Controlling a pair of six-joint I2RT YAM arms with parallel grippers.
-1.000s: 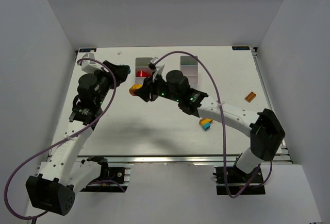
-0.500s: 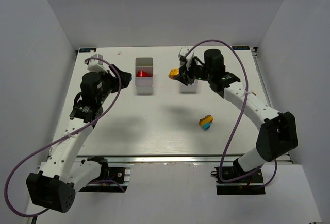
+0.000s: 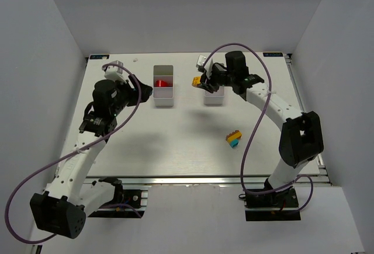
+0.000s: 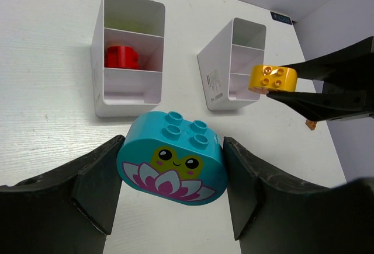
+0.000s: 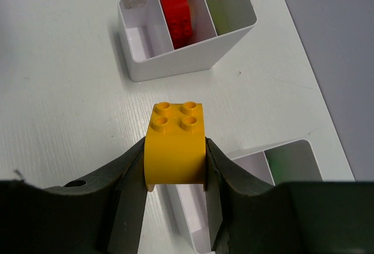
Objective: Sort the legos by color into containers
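Observation:
My right gripper [image 3: 201, 82] is shut on a yellow brick [image 3: 197, 81] and holds it in the air at the left edge of the right white bin [image 3: 214, 100]. In the right wrist view the gripper [image 5: 175, 156] holds this brick [image 5: 175, 143] above that bin's [image 5: 257, 162] near corner. My left gripper [image 4: 172, 169] is shut on a teal brick [image 4: 172, 159] with a flower face, above the table just left of the left bin [image 4: 125, 99]. A red brick [image 4: 121, 56] lies in that bin's middle compartment. In the top view the left gripper [image 3: 142, 90] is just left of the left bin [image 3: 164, 101].
A yellow brick stacked with a blue one [image 3: 234, 138] lies on the table to the right of the middle. A small orange brick [image 4: 311, 124] shows beyond the right arm's fingers. White walls enclose the table on three sides.
My right arm swung from beside the left bin across to the right bin, carrying the yellow brick. My left gripper shifted slightly, keeping the teal brick.

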